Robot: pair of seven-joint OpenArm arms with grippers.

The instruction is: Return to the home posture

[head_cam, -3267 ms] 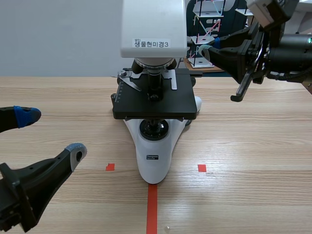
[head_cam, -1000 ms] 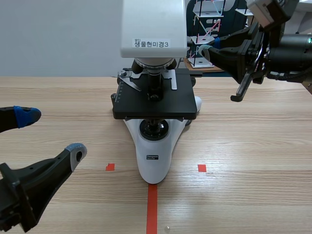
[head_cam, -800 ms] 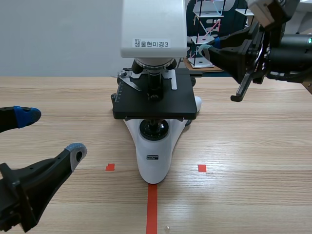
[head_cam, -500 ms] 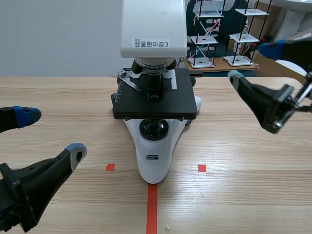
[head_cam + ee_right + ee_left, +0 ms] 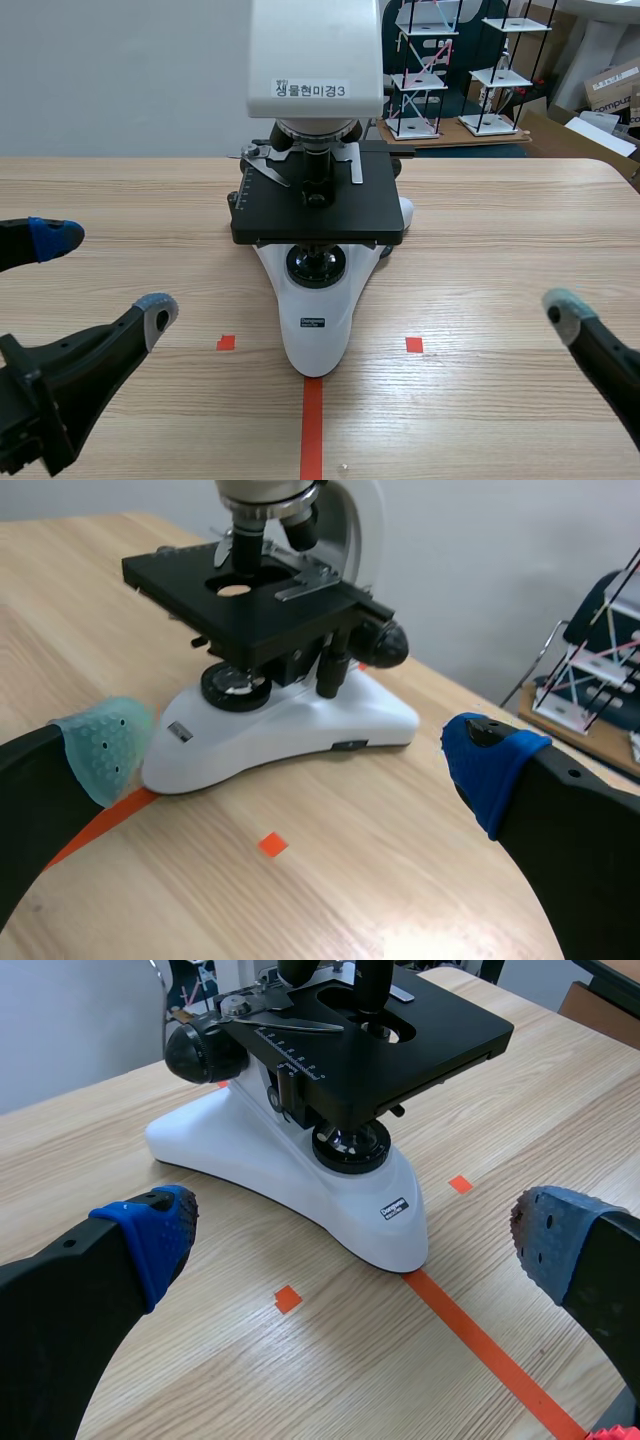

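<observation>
A white and black microscope point(image 5: 318, 300) stands in the middle of the wooden table point(image 5: 500, 220). My left gripper point(image 5: 105, 275) hovers low at the front left, open, with nothing between its fingers. In the left wrist view the microscope point(image 5: 300, 1160) lies ahead of the left gripper point(image 5: 350, 1240). At the front right only one grey-green fingertip point(image 5: 568, 308) of my right arm shows in the scene view. The right wrist view has the right gripper point(image 5: 295, 755) open and empty, with the microscope point(image 5: 300, 710) ahead of it.
Wire-frame racks point(image 5: 420, 70) and cardboard boxes point(image 5: 610, 85) stand behind the table's far right edge. An orange-red tape line point(image 5: 312, 430) runs from the microscope's base toward the front edge, with small squares on either side.
My right arm has come from beside the microscope's stage to the front right, and its gripper has opened. The left arm has not moved.
</observation>
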